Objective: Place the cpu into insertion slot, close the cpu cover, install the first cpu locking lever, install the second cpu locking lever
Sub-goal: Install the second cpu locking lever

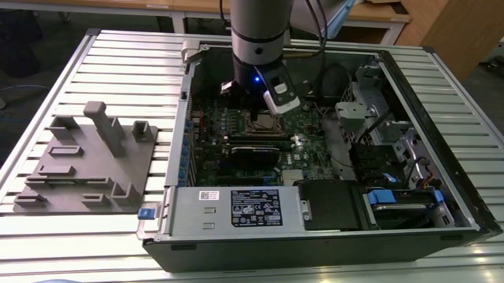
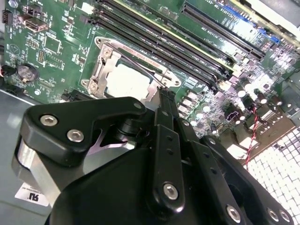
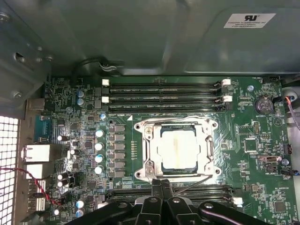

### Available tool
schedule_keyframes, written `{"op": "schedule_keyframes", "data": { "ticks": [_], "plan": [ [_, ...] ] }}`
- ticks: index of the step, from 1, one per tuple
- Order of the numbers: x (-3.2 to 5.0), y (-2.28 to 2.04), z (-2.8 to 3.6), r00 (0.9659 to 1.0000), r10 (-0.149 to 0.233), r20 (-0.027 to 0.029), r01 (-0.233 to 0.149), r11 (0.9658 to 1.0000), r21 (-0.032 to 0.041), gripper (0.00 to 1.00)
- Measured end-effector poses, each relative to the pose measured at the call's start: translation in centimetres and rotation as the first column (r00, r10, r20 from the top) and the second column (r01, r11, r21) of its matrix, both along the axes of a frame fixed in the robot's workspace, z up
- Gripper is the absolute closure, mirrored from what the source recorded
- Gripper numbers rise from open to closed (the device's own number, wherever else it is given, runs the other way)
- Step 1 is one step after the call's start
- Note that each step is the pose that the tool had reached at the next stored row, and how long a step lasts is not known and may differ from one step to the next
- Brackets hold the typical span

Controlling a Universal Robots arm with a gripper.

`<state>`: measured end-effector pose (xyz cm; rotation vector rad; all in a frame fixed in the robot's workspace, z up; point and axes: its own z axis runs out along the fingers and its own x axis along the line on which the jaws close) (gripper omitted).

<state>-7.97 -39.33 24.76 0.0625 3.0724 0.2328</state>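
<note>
Black linkage fingers of the gripper meet in the second wrist view, closed together with nothing visibly held, their tips at the rim of the silver square cpu cover. In the first wrist view, the silver-grey cpu sits in the metal-rimmed insertion slot, cover down, gripper just beside it. The exterior view puts the gripper above the green motherboard.

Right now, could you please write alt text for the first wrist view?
The cpu sits in the insertion slot with the cpu cover closed over it. The gripper has its fingertips together at the cover's edge, beside a thin lever, on the green motherboard.
</note>
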Motion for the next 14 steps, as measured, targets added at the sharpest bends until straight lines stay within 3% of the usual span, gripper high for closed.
{"op": "schedule_keyframes", "data": {
  "ticks": [7, 14],
  "plan": [
    [-0.1, -0.03, -0.16, 1.0, 0.0, 0.0001, 0.0, 1.0, -0.0001, 0.9],
    [-0.29, -0.15, -0.7, 1.0, -0.001, 0.0001, 0.001, 1.0, -0.0018, 0.9]
  ]
}}
